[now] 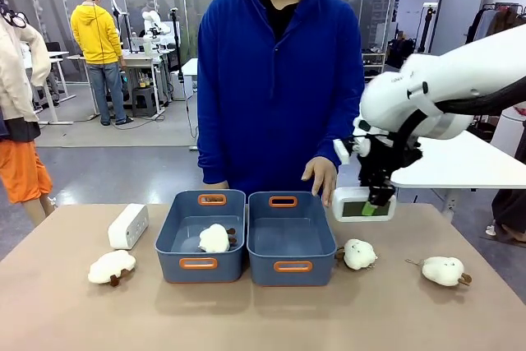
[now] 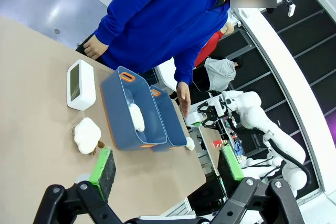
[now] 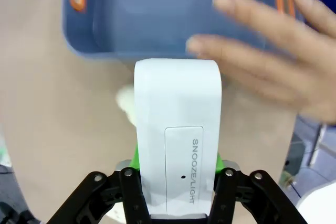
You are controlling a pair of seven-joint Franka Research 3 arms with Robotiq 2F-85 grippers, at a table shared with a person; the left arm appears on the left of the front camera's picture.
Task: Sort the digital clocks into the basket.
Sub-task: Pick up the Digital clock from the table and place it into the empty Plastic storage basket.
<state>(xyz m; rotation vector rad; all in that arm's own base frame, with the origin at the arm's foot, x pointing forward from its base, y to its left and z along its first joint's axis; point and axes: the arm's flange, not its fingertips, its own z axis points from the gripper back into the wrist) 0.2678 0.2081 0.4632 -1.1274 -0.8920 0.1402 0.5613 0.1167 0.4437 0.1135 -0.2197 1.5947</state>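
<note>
1. Gripping one clock [image 1: 349, 205], right claw [image 1: 376, 208] hangs just right of empty basket [image 1: 263, 270]; person's hand [image 1: 320, 178] v. near, so collision risk.
2. Left claw [image 2: 167, 165] wide, empty; 2nd clock [image 1: 128, 226] on tabletop [image 1: 263, 318], left; may slip.

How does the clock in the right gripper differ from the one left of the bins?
The held clock is off the table, clamped in the right gripper, by the right bin; the free clock rests on the table, untouched, by the left bin. In the front view the held clock shows its dark display, the free clock a white side. Both are white, rounded and outside the bins.
</note>
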